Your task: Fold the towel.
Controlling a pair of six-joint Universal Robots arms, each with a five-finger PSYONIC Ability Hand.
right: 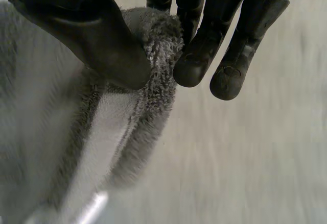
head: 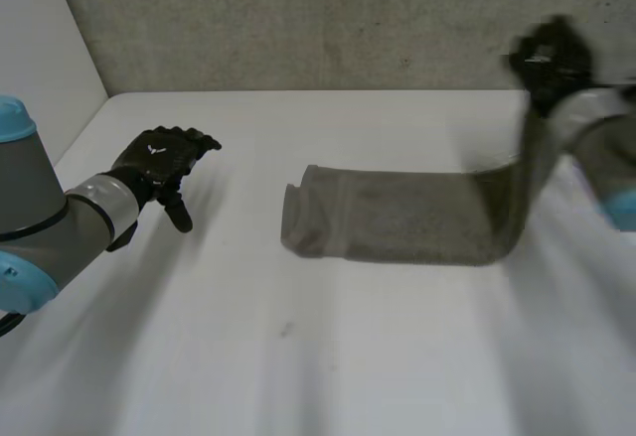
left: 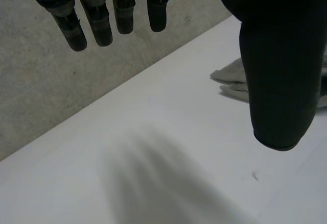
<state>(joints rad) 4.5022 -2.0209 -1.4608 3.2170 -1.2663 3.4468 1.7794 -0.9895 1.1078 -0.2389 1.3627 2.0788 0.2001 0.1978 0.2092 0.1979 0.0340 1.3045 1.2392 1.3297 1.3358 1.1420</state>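
- Reaching in at the near left with the grey-jointed left arm (head: pixel 45 219), its light-blue cap sitting at the elbow.
- Holding the black left hand (head: pixel 164 158) open above the white desk (head: pixel 298 376), palm down and touching nothing.
- Letting its fingers (left: pixel 102 26) hang straight and relaxed in the left wrist view, with the thumb (left: pixel 280 71) standing well apart from them.
- Pinching one end of the grey terry-cloth towel (head: pixel 397 219) in the black right hand (head: pixel 552 59), at the far right near the rough grey wall (head: pixel 298 19).
- Pressing the thumb (right: pixel 104 48) against the towel's looped edge in the right wrist view, with the fingertips (right: pixel 196 68) closing on it from the other side.
- Holding that pinched end raised off the desk, the cloth running steeply down from the hand.
- Leaving the rest of the towel lying flat across the middle of the desk, its other end doubled over on itself.
- Hovering the left hand well apart from that doubled end, with bare desk between them.
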